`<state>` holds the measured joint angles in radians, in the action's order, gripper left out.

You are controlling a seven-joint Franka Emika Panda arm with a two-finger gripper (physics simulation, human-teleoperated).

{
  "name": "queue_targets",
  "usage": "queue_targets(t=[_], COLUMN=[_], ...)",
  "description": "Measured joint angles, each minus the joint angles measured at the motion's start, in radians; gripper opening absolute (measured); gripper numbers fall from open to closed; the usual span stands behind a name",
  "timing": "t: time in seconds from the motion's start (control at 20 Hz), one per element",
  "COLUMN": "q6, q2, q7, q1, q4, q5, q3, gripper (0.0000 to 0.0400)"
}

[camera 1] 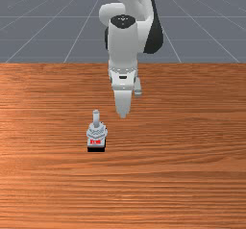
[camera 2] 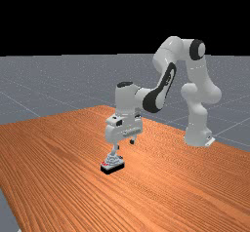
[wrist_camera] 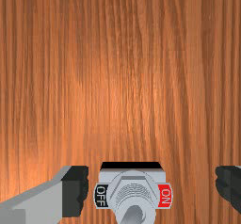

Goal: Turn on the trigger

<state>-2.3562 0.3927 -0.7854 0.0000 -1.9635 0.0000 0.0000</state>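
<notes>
The claw is open, with its two fingers wide apart and nothing gripped. Going from the front view's left, first comes wood with lots of room to move. Next is the little switch, sitting upright on the table. Its red ON mark is on the near side. Its stick seems to lean to the far side, away from ON, but that is hard to tell from here. So I think it is off, and the whole push is left to do. The claw hangs above the wood, right of the switch and apart from it. More wood lies to the right, so there is room there too. The table's far edge is well away from the switch.
</notes>
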Motion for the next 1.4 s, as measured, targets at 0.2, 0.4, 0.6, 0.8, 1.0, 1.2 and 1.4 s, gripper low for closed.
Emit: queue_targets(t=[0.2,0.4,0.6,0.8,1.0,1.2,1.4], q6=[0.066,0.100,0.099,0.094,0.095,0.104,0.115], q2=[0.100,0.152,0.151,0.154,0.152,0.155,0.159], q7=[0.342,0.424,0.428,0.433,0.416,0.418,0.414], q1=[0.210,0.310,0.312,0.312,0.307,0.307,0.305], q4=[0.165,0.250,0.249,0.246,0.244,0.249,0.257], q5=[-0.045,-0.055,-0.055,-0.054,-0.055,-0.051,-0.049], q3=[0.052,0.084,0.084,0.082,0.085,0.085,0.086], gripper=[0.0054,0.0007,0.0001,0.0000,0.0000,0.0000,0.0000])
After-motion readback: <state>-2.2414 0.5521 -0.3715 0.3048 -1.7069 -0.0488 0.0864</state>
